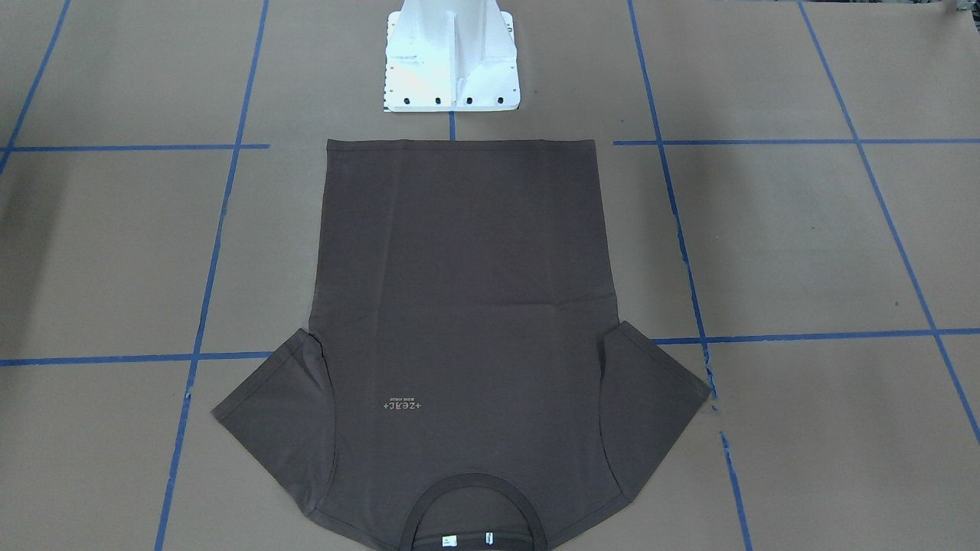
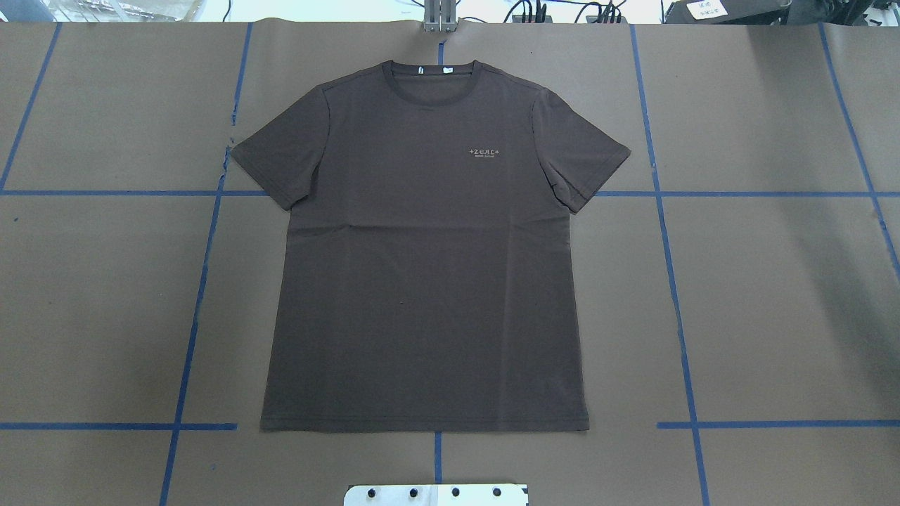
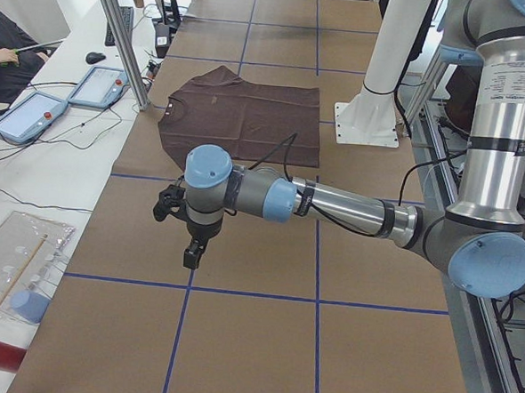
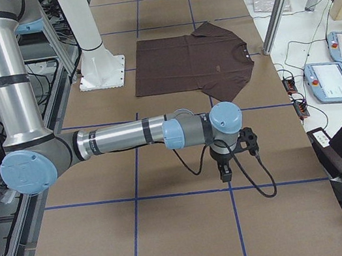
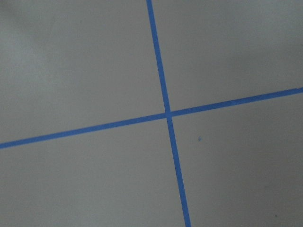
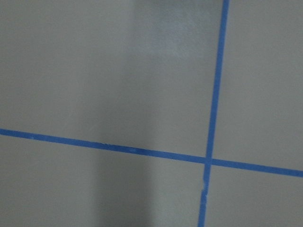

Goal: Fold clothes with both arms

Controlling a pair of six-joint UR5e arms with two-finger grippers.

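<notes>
A dark brown T-shirt [image 1: 467, 306] lies flat and face up in the middle of the table, sleeves spread. Its collar [image 2: 427, 79] points away from the robot, and its pale chest lettering [image 2: 486, 152] and white neck tags show. It also shows in the side views, T-shirt [image 3: 241, 115] and T-shirt [image 4: 188, 58]. My left gripper [image 3: 192, 255] hangs over bare brown paper well off the shirt toward the table's left end. My right gripper [image 4: 225, 173] hangs likewise toward the right end. I cannot tell whether either is open or shut. Both wrist views show only paper and blue tape.
The white pedestal base [image 1: 452, 61] stands just behind the shirt's hem. Blue tape lines [image 2: 204, 281] grid the brown paper. A metal post [image 3: 121, 36] rises at the far table edge near the collar. Teach pendants [image 3: 27, 115] lie on a side desk, where a person's arm [image 3: 8, 52] rests.
</notes>
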